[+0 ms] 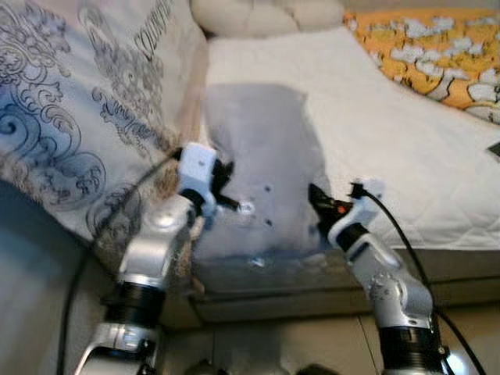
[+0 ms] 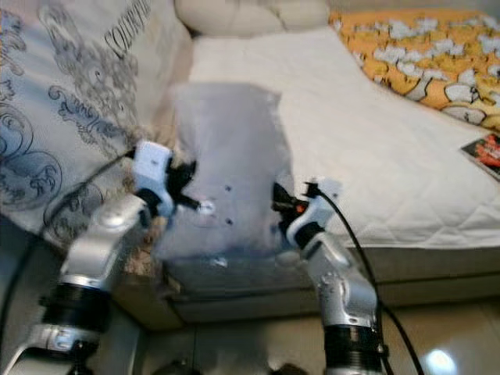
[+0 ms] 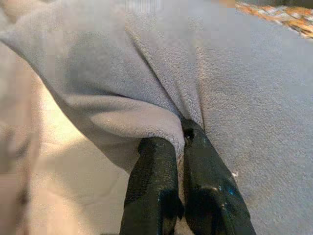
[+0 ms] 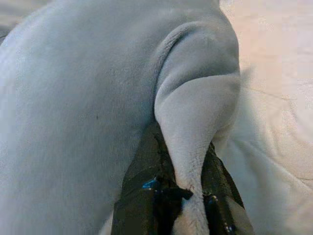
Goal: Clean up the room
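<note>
A pale grey fleece pillow is held up by both grippers over the near edge of a white quilted mattress (image 1: 391, 141), its lower hem hanging toward the bed's front. The left gripper (image 3: 178, 142) pinches a fold of the pillow's left edge, black fingers (image 3: 151, 186) clenched tight on the fabric. The right gripper (image 4: 183, 161) clamps the opposite edge, a bunched ridge of fleece squeezed between its fingers (image 4: 139, 196). Beyond the left fingers, a beige blanket with grey scroll print (image 1: 78, 117) drapes down the bed's side. Past the right fingers, farther across the mattress, lies an orange patterned quilt (image 1: 430, 55); a cream pillow (image 1: 266, 14) sits at the head.
</note>
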### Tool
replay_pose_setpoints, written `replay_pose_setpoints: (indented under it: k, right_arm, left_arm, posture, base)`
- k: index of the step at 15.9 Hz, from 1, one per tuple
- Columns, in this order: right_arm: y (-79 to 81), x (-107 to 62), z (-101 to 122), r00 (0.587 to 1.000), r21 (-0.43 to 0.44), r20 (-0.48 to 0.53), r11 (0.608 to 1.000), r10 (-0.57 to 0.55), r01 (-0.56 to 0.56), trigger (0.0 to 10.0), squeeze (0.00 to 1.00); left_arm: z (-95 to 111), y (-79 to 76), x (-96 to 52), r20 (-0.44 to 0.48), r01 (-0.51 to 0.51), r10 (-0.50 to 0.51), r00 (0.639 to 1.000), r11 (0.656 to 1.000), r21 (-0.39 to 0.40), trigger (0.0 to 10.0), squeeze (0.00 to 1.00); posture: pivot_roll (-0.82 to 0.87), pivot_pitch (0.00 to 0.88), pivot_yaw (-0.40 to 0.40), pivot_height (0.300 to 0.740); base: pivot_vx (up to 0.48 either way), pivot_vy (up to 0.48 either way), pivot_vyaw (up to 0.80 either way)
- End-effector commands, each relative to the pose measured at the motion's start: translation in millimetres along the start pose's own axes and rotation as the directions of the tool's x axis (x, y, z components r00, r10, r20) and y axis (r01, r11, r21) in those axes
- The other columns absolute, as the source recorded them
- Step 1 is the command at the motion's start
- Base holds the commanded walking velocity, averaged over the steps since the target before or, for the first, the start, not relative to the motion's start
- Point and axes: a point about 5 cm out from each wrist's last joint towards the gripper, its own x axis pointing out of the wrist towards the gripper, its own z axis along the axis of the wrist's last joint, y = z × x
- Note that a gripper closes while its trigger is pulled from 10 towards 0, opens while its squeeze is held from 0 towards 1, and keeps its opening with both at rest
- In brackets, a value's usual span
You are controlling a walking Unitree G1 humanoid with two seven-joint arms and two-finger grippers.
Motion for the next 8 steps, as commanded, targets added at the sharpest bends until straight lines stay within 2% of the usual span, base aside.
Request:
replay_pose_setpoints:
  k: [1, 3, 5, 7, 8]
  right_arm:
    - [9.7, 4.4, 7.3, 0.999, -0.021, 0.022, 0.999, 0.046, -0.045, 10.0, 0.00]
    - [10.4, 5.8, 8.1, 0.998, -0.025, 0.020, 0.998, 0.051, -0.051, 10.0, 0.00]
    - [14.2, 8.5, 9.3, 0.997, -0.069, 0.007, 0.995, 0.078, -0.078, 10.0, 0.00]
    - [17.3, 9.7, 8.7, 0.996, -0.085, 0.003, 0.993, 0.087, -0.086, 10.0, 0.00]
    - [18.5, 10.2, 8.2, 0.996, -0.087, 0.002, 0.992, 0.088, -0.088, 10.0, 0.00]
  left_arm:
    - [9.2, -4.9, 3.2, 0.050, 0.024, -0.024, 0.998, 1.000, 0.004, 10.0, 0.00]
    - [10.1, -4.7, 3.0, 0.056, 0.024, -0.023, 0.998, 1.000, -0.001, 10.0, 0.00]
    - [10.2, -4.0, 2.5, 0.060, 0.019, -0.019, 0.998, 1.000, -0.007, 10.0, 0.00]
    - [9.9, -2.8, 2.2, 0.060, 0.016, -0.016, 0.998, 1.000, -0.011, 10.0, 0.00]
    - [9.6, -1.9, 1.9, 0.059, 0.016, -0.015, 0.998, 1.000, -0.011, 10.0, 0.00]
  posture:
    - [0.03, 0.000, 0.062, 0.740]
    - [0.03, 0.000, 0.058, 0.740]
    - [0.03, 0.000, 0.058, 0.740]
    - [0.03, 0.000, 0.063, 0.740]
    - [0.03, 0.000, 0.069, 0.740]
  base:
    - [0.000, 0.000, 0.00]
    - [0.000, 0.000, 0.00]
    - [0.000, 0.000, 0.00]
    - [0.259, 0.000, 0.00]
    - [0.262, 0.000, 0.42]
